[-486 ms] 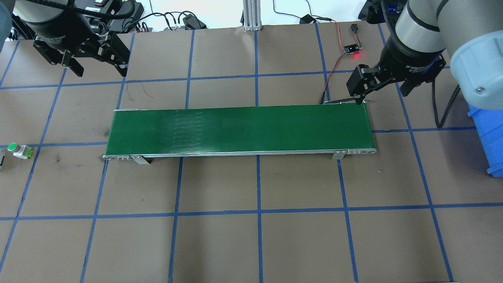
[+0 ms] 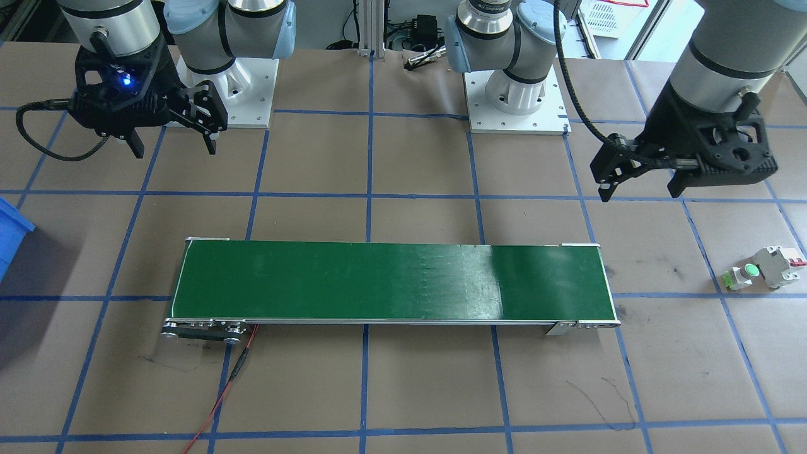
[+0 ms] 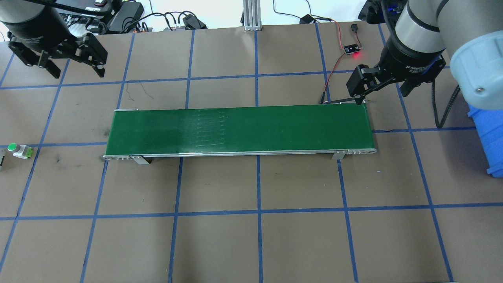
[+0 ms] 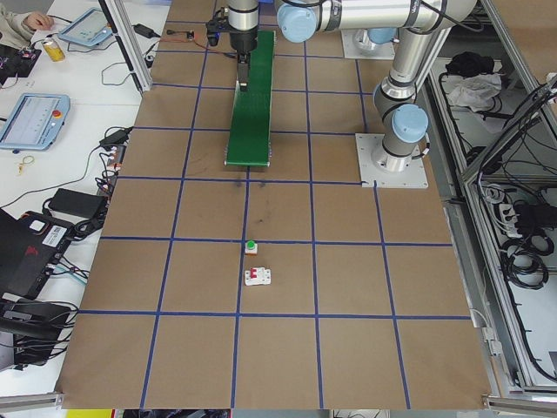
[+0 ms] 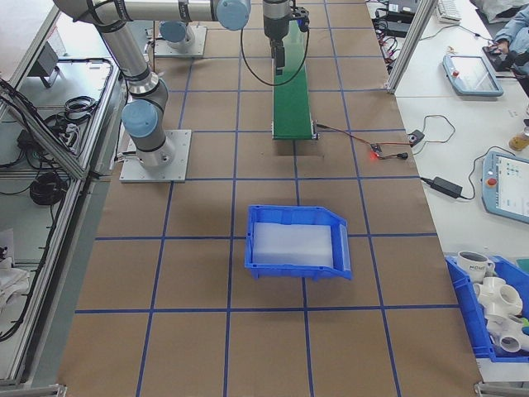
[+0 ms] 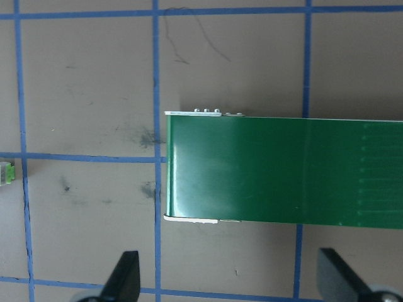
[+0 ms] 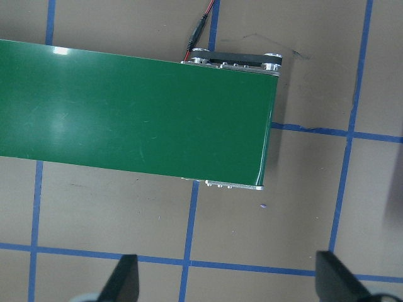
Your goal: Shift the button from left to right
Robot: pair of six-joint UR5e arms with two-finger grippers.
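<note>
- Overhead exterior view: the button [image 3: 17, 149] lies on its side on the brown counter [image 3: 255, 236] at the far left edge, well apart from the green conveyor belt [image 3: 239, 129]; just beside it in the front-facing view stands a white circuit breaker [image 2: 780, 265].
- The left pincer [image 3: 63, 67] hangs above the counter's back left corner, fingers spread wide and holding nothing — well apart from the button.
- The right pincer [image 3: 359, 91] hovers over the belt's right end, by its back corner; its wrist camera shows the fingertips wide apart with nothing between them.
- A blue bin [image 3: 489, 137] sits at the counter's right edge.
- Judged step: the approach — nothing is picked up yet.
- The next move seems to call for the left pincer to travel toward the button, descend, and close around its white body; the belt probably carries it rightward afterwards.
</note>
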